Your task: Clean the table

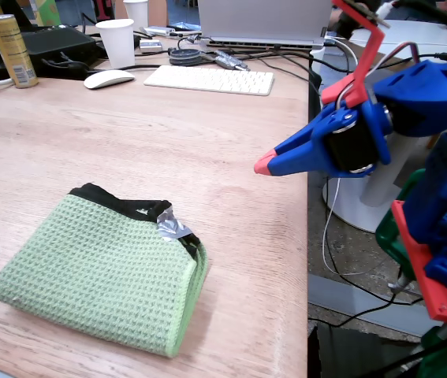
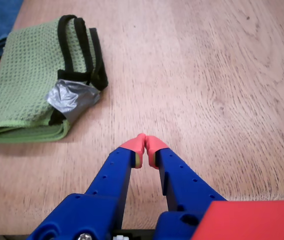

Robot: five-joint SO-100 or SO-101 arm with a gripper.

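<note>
Fixed view, lower left of the frame: a folded green waffle-weave cloth (image 1: 101,276) with a black hem lies flat on the worktop (image 1: 168,142), a patch of grey tape (image 1: 172,226) wrapped over its upper right corner. Right of centre, the hand (image 1: 264,163), blue with red tips, hangs above the worktop's right edge, well apart from the cloth, its jaws closed together on nothing. In the wrist view the same cloth (image 2: 36,80) fills the upper left, the taped corner (image 2: 71,98) turned toward the hand (image 2: 145,145) at lower centre, whose red tips meet with no gap. The step in hand appears to be the approach to the cloth, with which the wood would then be wiped. To do it well, the jaws should be parted before descent and brought down over the taped corner, which looks stiffer and stands slightly proud of the folds; a grip on a single upper layer risks unfolding the cloth rather than lifting it whole. The worktop is light-brown wood grain, bare and unmarked across the middle and foreground of both views. Along the top of the fixed view, from left to right, stand a yellow can (image 1: 12,51), a white mouse (image 1: 109,79), a paper cup (image 1: 116,42), a white keyboard (image 1: 210,79) and the base of a laptop (image 1: 262,22). At far right, beyond the edge, cables trail over a darker floor beside a white pedestal (image 1: 365,193).
</note>
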